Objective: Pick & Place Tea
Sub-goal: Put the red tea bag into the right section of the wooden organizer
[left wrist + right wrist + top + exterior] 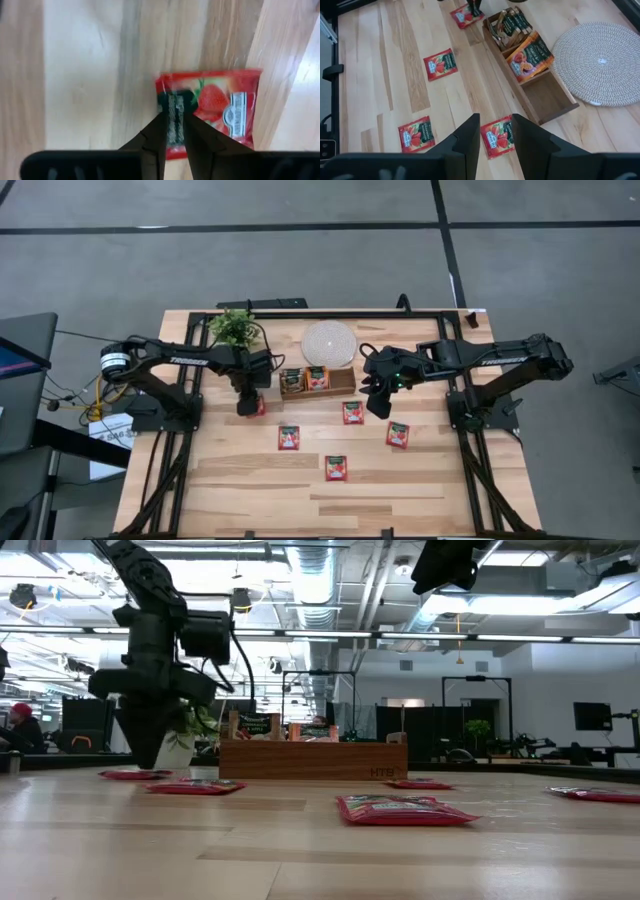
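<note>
Several red tea sachets lie flat on the wooden table (250, 500): one (289, 437), one (352, 412), one (397, 434) and one (335, 467). More tea stands in the brown wooden tray (345, 383). My left gripper (174, 116) points down at the table's left, slightly open over a red sachet (225, 107) that also shows in the high view (260, 406). My right gripper (495, 125) hangs open, well above the table, over the sachet (498, 142) right of the tray. My left gripper is over the sachet's dark green strip (174, 102), near one edge, with its two fingers (157, 132) slightly apart. The fingers come from above, pointing down. The sachet lies flat on the table; in the low view its near edge (135, 775) rests on the wood.
A round white woven disc (328, 342) lies behind the tray, and a small potted plant (235, 328) stands at the far left. Black frame rails (180, 450) run along both table sides. The near half of the table is bare wood but for some red sachets.
</note>
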{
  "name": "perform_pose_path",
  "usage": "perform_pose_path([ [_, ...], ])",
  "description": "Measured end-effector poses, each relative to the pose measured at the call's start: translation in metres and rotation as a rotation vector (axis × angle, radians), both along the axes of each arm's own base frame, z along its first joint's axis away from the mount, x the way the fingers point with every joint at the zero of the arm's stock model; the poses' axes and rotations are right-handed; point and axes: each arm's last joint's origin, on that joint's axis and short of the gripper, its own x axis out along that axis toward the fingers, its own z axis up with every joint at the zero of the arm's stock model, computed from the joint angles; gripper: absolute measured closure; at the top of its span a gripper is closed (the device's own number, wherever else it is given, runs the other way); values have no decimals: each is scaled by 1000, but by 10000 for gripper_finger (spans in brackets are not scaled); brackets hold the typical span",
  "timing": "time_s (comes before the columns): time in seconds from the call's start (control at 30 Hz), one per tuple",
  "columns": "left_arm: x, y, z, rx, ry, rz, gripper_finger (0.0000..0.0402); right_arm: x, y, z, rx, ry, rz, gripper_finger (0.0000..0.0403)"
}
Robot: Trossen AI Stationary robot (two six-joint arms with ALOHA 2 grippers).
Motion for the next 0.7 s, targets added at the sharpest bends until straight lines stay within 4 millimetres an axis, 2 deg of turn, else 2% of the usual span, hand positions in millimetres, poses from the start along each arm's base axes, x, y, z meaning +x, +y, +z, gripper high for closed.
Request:
perform_pose_path([
  [0.33, -4, 0, 15, 63, -48, 17, 330, 0, 0, 0, 0, 0, 0, 296],
  [0.53, 0, 1, 8, 41, -35, 14, 330, 0, 0, 0, 1, 0, 0, 296],
  [0.7, 4, 3, -5, 29, 3, 13, 330, 0, 0, 0, 1, 0, 0, 296],
])
